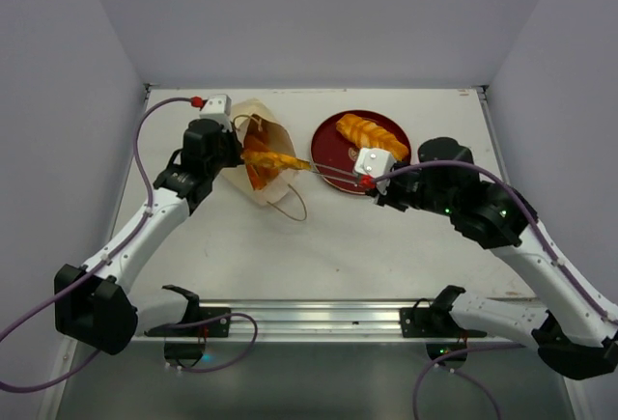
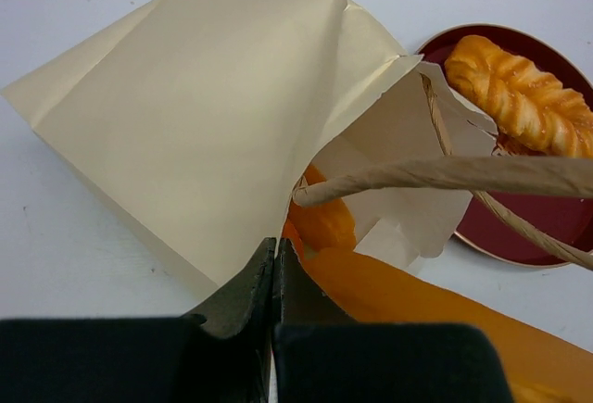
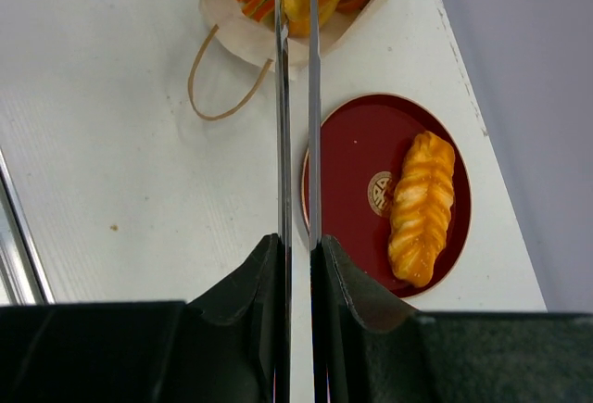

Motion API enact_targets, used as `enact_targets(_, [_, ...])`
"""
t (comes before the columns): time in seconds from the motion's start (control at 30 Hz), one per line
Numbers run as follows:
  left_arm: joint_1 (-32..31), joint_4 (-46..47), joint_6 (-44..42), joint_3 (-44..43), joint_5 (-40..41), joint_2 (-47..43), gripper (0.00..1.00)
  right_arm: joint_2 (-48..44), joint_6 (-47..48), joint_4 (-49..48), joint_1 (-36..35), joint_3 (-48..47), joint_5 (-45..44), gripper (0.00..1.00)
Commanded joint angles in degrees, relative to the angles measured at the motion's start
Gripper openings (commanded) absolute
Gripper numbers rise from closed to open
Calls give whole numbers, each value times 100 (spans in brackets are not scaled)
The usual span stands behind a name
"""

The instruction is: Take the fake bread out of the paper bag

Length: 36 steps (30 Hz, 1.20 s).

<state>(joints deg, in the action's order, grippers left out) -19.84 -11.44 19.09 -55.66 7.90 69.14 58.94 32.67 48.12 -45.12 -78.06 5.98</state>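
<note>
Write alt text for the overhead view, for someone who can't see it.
The right gripper stretches its long thin fingers to a piece of bread at the mouth of a bag lying on its side, while the left gripper pinches the bag's opposite side. Right of the bag, a red plate holds one twisted roll.

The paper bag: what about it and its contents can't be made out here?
- How much is inside the paper bag: its walls hide most, all views.
- Whether the right pincer grips the bread between its blades: tips cut off by the right wrist view's top edge.
- Orange shape nearest the left wrist camera: blurred.
</note>
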Motion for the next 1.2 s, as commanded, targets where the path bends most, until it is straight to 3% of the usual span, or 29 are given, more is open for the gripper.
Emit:
enact_targets(0.0, [103, 362, 147, -217, 27, 116, 0, -540, 249, 311, 205, -121, 596, 0])
enact_targets(0.13, [164, 423, 226, -305, 10, 353, 0, -875, 223, 409, 600, -122, 668, 0])
enact_targets(0.67, [384, 327, 156, -358, -104, 469, 0, -1447, 4, 305, 1313, -96, -789, 0])
enact_targets(0.9, [393, 274, -19, -226, -386, 232, 0, -1157, -1384, -592, 1419, 616, -1406, 0])
enact_targets(1.17, [393, 212, -55, -60, -553, -67, 0, -708, -3123, -1444, 1726, 1363, -1415, 0])
